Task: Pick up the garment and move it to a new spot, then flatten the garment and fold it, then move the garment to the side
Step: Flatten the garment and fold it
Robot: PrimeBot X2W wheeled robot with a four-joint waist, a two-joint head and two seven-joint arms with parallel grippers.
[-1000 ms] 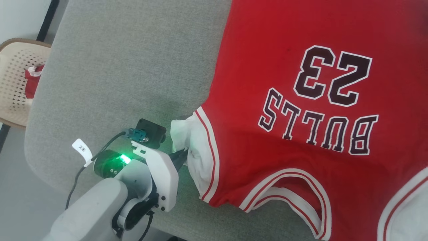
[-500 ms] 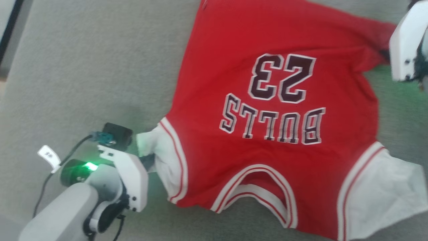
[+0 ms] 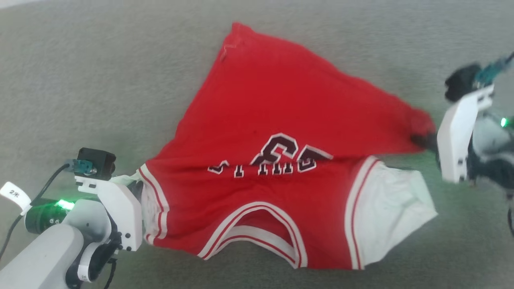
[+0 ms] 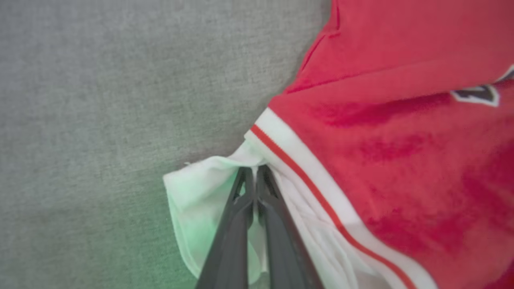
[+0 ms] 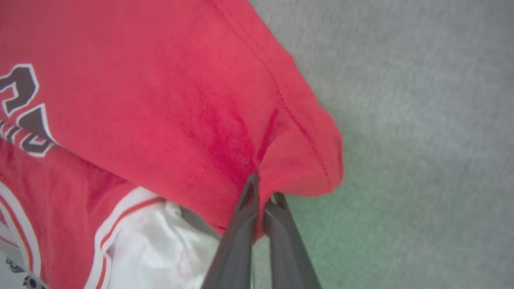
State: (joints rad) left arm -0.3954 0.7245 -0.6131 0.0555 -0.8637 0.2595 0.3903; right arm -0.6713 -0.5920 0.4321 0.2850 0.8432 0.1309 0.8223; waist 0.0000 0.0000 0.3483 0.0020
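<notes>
**Head view.** The garment [image 3: 273,108], a red jersey with white sleeves, is spread on the grey fabric-covered bench [image 3: 100,80], neck opening [image 3: 257,224] towards the robot. The left gripper [image 3: 138,188] is seen at the lower left, at the edge of the left sleeve [image 3: 150,208], which is bunched against it. Its fingers are largely hidden by the white mount. The right gripper [image 3: 421,140] is seen at the right edge, pressed into a gathered red corner of the garment. From that corner a fold of red cloth is drawn across the chest, so the black-and-white lettering [image 3: 273,158] is partly covered. The right sleeve [image 3: 389,208] lies flat on the bench, just below the right gripper. The far red corner [image 3: 235,30] rests on the bench.

**Left wrist view.** The left gripper [image 4: 253,170] is seen fully closed, fingers together, with white sleeve cloth [image 4: 192,192] pinched at the tips just beside the striped armhole trim [image 4: 297,160]. The red body of the garment [image 4: 401,120] extends to the right, with bare bench [image 4: 100,100] to the left.

**Right wrist view.** The right gripper [image 5: 264,188] is seen closed on a puckered red corner of the garment [image 5: 180,100], creases radiating from the tips. The white sleeve [image 5: 160,241] lies beneath the lifted red layer, and the bench [image 5: 421,100] is to the right.
</notes>
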